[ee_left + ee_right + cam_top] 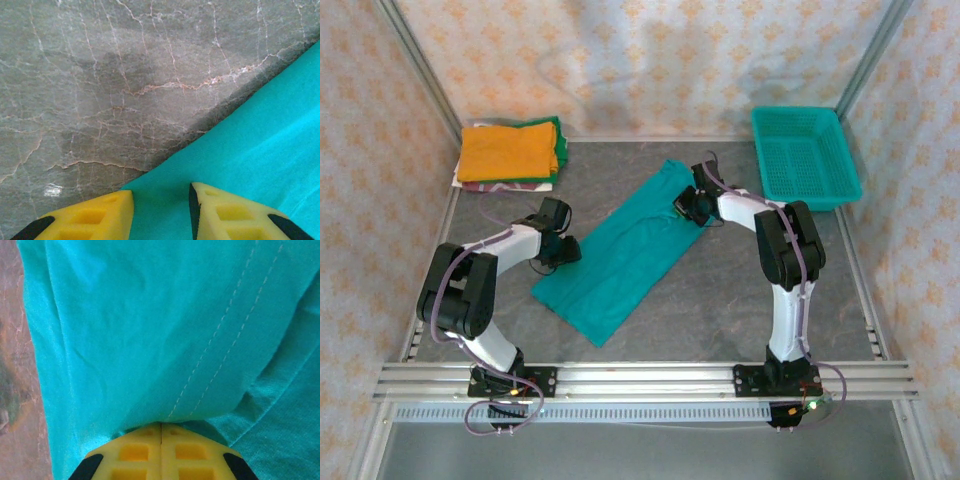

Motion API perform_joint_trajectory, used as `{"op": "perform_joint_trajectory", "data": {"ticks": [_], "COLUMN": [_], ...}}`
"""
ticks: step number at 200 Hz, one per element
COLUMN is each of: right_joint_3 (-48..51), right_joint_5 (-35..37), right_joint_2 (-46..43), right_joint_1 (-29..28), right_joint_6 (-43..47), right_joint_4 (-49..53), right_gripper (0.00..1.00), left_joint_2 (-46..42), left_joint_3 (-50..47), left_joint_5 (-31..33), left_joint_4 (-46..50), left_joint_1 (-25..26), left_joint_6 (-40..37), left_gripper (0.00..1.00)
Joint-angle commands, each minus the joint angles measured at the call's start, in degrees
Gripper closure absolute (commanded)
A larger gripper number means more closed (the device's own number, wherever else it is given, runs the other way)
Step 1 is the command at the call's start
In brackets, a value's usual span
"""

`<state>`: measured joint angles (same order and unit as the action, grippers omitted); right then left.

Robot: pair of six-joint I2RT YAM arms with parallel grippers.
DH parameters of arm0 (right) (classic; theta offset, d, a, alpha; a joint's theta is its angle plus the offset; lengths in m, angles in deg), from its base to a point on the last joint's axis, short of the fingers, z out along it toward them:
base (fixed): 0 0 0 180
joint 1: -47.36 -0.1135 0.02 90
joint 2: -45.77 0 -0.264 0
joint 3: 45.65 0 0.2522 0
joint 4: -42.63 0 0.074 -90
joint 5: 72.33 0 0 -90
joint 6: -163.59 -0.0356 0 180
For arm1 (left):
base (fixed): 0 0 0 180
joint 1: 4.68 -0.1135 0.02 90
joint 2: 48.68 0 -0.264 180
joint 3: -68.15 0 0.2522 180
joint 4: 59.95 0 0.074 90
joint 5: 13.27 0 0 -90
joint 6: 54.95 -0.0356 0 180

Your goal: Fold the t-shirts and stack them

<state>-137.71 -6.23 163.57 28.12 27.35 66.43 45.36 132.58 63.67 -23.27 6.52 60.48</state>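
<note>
A teal t-shirt (pixel 620 255) lies folded into a long strip, running diagonally across the grey table. My left gripper (pixel 565 250) sits low at the strip's left edge. Its yellow fingers stand apart (pixel 161 200) over the cloth's border (pixel 250 140), with flat cloth showing in the gap. My right gripper (pixel 685 208) is at the strip's upper right end. There its fingers are pressed together (pixel 161 426), and a stitched hem of the teal cloth (pixel 150 325) bunches right at their tips. At the back left is a stack with a folded orange t-shirt (pixel 510 150) on top, a green one (pixel 555 135) and a patterned one (pixel 510 186) under it.
A teal plastic mesh basket (pixel 805 155) stands at the back right corner. Patterned curtain walls and metal posts enclose the table. Both arm bases sit on the rail at the near edge. Bare marble-look tabletop (pixel 100 75) lies left of the strip.
</note>
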Motion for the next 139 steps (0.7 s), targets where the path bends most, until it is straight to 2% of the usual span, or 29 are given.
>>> {"op": "perform_joint_trajectory", "data": {"ticks": [1, 139], "right_joint_3": [0.1, 4.8], "right_joint_5": [2.5, 3.3], "right_joint_2": [-3.2, -11.7], "right_joint_1": [-0.4, -1.8], "right_joint_6": [0.8, -1.3], "right_joint_4": [1.2, 6.1], "right_gripper": [0.98, 1.00], "left_joint_2": [1.8, 4.1], "left_joint_3": [-0.1, 0.7], "left_joint_5": [0.7, 0.5], "left_joint_4": [-0.9, -1.2], "left_joint_1": [-0.2, -0.3], "left_joint_6": [-0.4, -0.7], "left_gripper": [0.64, 0.64]}}
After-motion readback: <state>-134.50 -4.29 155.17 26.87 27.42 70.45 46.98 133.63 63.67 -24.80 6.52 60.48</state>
